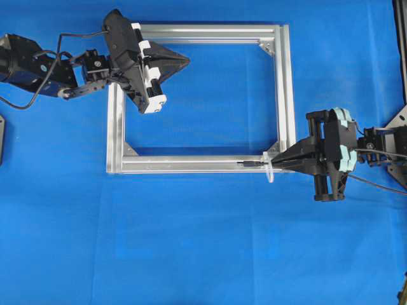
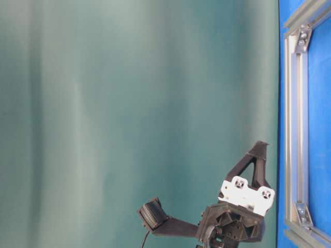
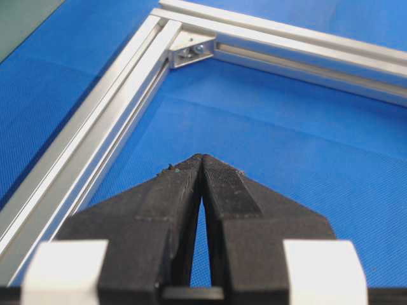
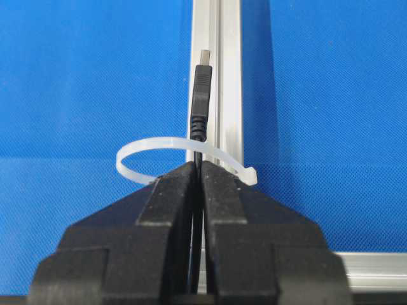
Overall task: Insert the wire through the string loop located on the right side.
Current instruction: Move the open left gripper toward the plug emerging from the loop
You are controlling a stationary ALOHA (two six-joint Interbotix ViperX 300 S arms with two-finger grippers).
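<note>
**blue_mat_guy:** Going left to right in the top-down shot. The left gripper [image 1: 184, 61] is hovering over the upper left corner of the aluminium frame [image 1: 286, 89], pointing in toward the middle of it. Its own camera is showing the two black fingers [image 3: 181, 190] pressed together at the tips with nothing pinched between them, just the blue mat [image 3: 286, 146] underneath and a corner bracket [image 3: 191, 52] further ahead.

**wristcam_fan:** And over on the right?

**blue_mat_guy:** The right gripper [image 1: 278, 161] is sitting at the frame's lower right corner, pointing left along the bottom rail. It's clamping the wire [image 4: 201, 105] just behind the plug, jaws tight on it.

**wristcam_fan:** So where's the wire relative to the string loop?

**blue_mat_guy:** In the right wrist view the string loop [image 4: 184, 155] is arcing across right at the fingertips, and the plug is sticking out past it, lying along the rail. In the top-down view the plug tip [image 1: 245, 164] is showing to the left of the loop [image 1: 269, 170]. Looks like it's passing through, but I can't tell for sure if it's inside the ring or just over it.
</note>
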